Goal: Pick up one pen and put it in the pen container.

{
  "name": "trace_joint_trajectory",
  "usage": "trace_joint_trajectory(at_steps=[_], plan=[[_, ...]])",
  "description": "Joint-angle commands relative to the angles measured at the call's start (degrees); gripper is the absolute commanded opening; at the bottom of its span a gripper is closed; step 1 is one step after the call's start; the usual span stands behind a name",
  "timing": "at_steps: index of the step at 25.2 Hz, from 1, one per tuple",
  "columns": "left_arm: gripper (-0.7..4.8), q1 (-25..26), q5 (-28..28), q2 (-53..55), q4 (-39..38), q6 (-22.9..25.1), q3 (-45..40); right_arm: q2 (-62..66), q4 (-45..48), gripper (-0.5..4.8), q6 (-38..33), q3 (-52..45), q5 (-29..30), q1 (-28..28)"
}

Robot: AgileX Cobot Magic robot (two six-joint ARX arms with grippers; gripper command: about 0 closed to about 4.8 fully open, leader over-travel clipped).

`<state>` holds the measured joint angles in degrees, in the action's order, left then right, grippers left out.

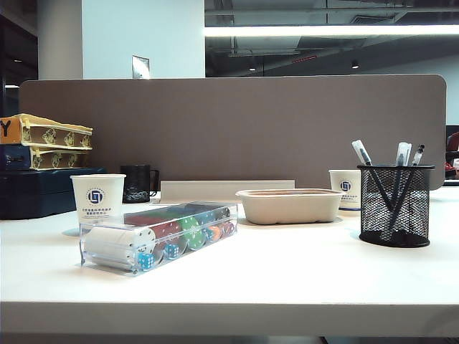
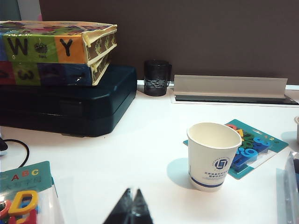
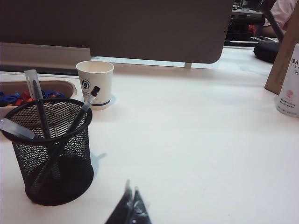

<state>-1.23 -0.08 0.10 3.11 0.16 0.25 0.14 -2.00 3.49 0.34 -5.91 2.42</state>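
Both closed end effectors, left (image 2: 132, 204) and right (image 3: 132, 205), hover over the table, only the right one short of pen container (image 3: 51, 154).

Black wire-mesh cylindrical pen container (image 1: 395, 206) upright at table's right side. Slim dark-barrelled pen with pale tip section (image 3: 70, 129) stands inside, leaning on rim, among other pens.

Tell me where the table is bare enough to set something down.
Widest patch: front right, before the pen container, where the shut right pincer hovers. A smaller strip lies between the clear plastic case and container. Crowded left: paper cup, letter packs, dark case near the shut left pincer.
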Motion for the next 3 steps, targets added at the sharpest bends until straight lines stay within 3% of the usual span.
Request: trace_joint_trajectory(at_steps=[1, 3], plan=[[-0.05, 0.07, 0.31, 0.04, 0.35, 0.0, 0.2, -0.33, 0.83, -0.05, -0.24, -0.26, 0.04, 0.13], [-0.05, 0.07, 0.31, 0.04, 0.37, 0.0, 0.2, -0.33, 0.83, -0.05, -0.24, -0.26, 0.04, 0.13]])
